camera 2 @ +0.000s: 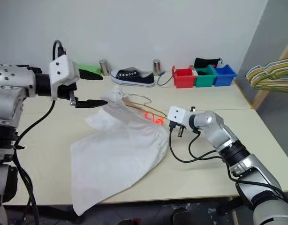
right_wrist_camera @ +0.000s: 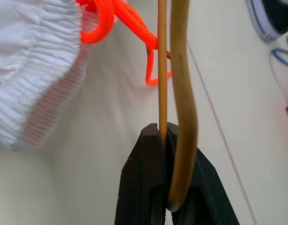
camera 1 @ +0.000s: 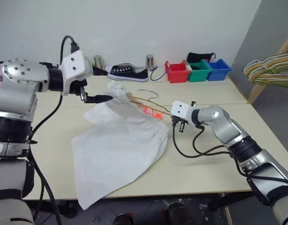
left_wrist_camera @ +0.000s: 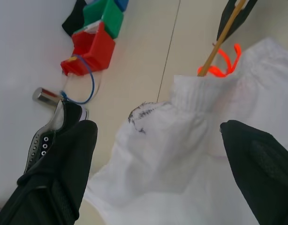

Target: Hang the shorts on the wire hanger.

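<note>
While the right gripper [right_wrist_camera: 165, 136] stays out of the fabric, its black fingers are pinched fully together on the wire hanger [right_wrist_camera: 162, 70], clamping the thin golden wire at one corner, where the wire bends back on itself beside the fingers. From that grip the hanger runs across the table [camera 1: 219, 159] and into the waist of the shorts [camera 1: 120, 140], whose orange drawstring [camera 1: 153, 112] lies just beside the wire. The left gripper [camera 1: 98, 98] hangs above the far end of the waistband with its fingers [left_wrist_camera: 64, 159] spread wide and nothing between them. The shorts lie spread over the near middle of the table, their lower edge drooping past the front. Judged from this layout, the step in hand is threading the hanger through the waist opening. The next move calls for the left gripper to descend and take the waistband, then draw the fabric along the wire while the right gripper keeps the hanger steady. A shoe [camera 1: 127, 71] and coloured bins [camera 1: 198, 71] stand well apart at the back.
</note>
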Robot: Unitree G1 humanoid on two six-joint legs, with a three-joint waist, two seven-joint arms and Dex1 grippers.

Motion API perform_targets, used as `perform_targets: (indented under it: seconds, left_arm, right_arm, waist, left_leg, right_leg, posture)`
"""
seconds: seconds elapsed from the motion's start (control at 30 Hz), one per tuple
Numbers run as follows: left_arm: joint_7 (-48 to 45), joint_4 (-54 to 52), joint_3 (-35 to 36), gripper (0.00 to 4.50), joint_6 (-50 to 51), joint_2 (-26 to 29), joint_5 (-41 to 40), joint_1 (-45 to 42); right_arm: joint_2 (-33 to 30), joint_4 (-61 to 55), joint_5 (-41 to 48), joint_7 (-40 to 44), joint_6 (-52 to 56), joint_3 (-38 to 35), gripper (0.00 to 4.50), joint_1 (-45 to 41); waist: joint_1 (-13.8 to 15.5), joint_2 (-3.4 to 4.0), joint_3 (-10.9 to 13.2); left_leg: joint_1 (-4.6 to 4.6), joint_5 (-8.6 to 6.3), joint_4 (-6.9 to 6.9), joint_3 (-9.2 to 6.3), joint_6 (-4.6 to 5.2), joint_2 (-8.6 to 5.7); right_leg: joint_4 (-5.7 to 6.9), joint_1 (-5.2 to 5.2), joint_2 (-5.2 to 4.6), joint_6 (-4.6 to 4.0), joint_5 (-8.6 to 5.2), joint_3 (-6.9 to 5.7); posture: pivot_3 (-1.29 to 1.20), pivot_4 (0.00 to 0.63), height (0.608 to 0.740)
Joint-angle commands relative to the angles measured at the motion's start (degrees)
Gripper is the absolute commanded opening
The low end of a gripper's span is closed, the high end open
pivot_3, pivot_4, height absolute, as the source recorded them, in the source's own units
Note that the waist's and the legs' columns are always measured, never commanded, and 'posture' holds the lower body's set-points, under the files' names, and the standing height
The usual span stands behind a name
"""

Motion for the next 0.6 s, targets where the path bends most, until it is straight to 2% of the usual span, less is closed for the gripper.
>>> perform_targets:
  seconds: [0.03, 0.23, 0.43, 0.6]
  left_arm:
    - [-3.99, 8.58, -2.66, 4.45, -8.86, -2.12, 5.17, -5.05]
    - [-6.40, 16.88, -4.75, 4.45, -16.80, -5.41, 9.82, -8.31]
    - [-2.24, 22.16, -5.41, 4.45, -23.42, -8.07, 15.19, -9.50]
    - [-0.50, 23.56, -5.15, 3.46, -25.56, -9.05, 17.81, -9.89]
  right_arm:
    - [0.38, -7.12, -1.54, 0.38, 2.49, -2.94, 0.00, -1.84]
    - [0.88, -12.68, -3.20, 1.66, 7.19, -3.25, 0.00, -2.07]
    - [0.66, -18.37, -5.21, 3.65, 9.43, -2.09, 0.00, -2.05]
    - [1.48, -20.39, -6.68, 4.78, 10.17, -1.38, 0.00, -1.44]
  waist:
    - [-0.13, 0.00, 0.00]
    - [-1.59, 0.00, 0.00]
    - [-3.19, -0.01, -0.01]
    - [-3.84, -0.02, -0.02]
  left_leg:
    - [0.00, 0.00, 0.00, -0.01, 0.00, 0.01]
    - [0.01, 0.01, 0.04, -0.02, 0.02, 0.01]
    - [0.00, 0.01, 0.06, -0.06, 0.02, 0.00]
    - [0.02, 0.02, 0.10, -0.07, 0.03, -0.01]
  right_leg:
    - [0.00, -0.01, 0.00, 0.12, -0.07, 0.01]
    - [0.06, 0.00, 0.00, 0.12, -0.07, 0.03]
    - [0.09, 0.01, -0.02, 0.09, -0.05, 0.02]
    - [0.21, 0.00, -0.03, 0.10, -0.05, 0.02]
  posture:
    - [-0.16, 0.000, 0.740]
    - [-0.19, 0.000, 0.740]
    - [-0.20, 0.000, 0.740]
    - [-0.19, 0.000, 0.740]
